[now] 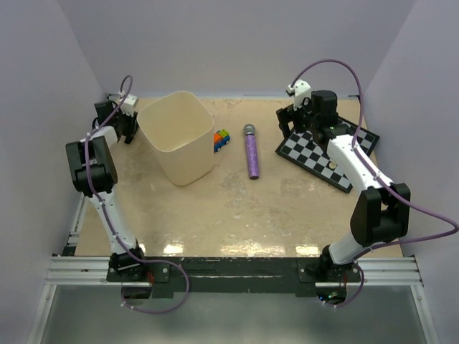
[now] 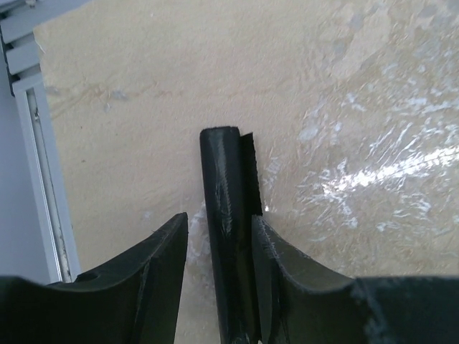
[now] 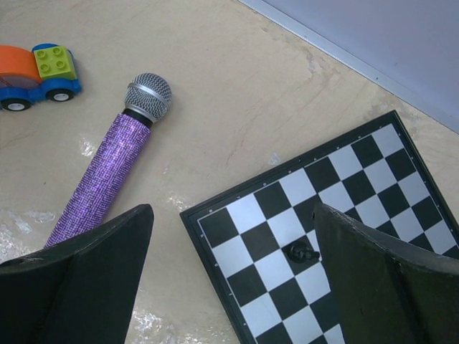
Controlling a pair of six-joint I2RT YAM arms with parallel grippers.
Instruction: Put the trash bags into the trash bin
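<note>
Black plastic: the trash bags (image 2: 224,172) are wound into one tight, glossy roll lying on the bench (image 1: 237,215), outside the bin. In the left wrist view the roll runs from 6 to 12 o'clock. Its blunt end reaches past the fingertips, and a loose edge of film runs along its 3 o'clock side.
Left gripper: the left gripper (image 2: 219,221) straddles the roll with its jaws partly apart. The finger at 3 o'clock lies against the roll. The finger at 9 o'clock shows a sliver of bench between itself and the roll, so nothing is clamped.
Roll's place: the bench's far left corner, near the metal rail (image 2: 32,179) at 9 o'clock. From above, the roll is partly hidden under the left gripper.
Bin: the cream trash bin (image 1: 190,161) stands upright with its mouth up, at about 10 o'clock from the bench's middle. The left gripper is just beside it at 9 o'clock.
Toy car: a small block-built toy car (image 1: 221,140) sits just beside the bin at 3 o'clock.
Microphone: a purple glittery microphone (image 1: 252,154) lies at 3 o'clock of the car, its silver head toward 12 o'clock.
Chessboard: a black-and-white chessboard (image 1: 315,154) lies skewed at 3 o'clock of the microphone, with a small black chess piece (image 3: 303,252) on it.
Right gripper: the right gripper (image 3: 229,215) is released and grasping nothing. Its jaws stand wide above the board's 10 o'clock corner.
</note>
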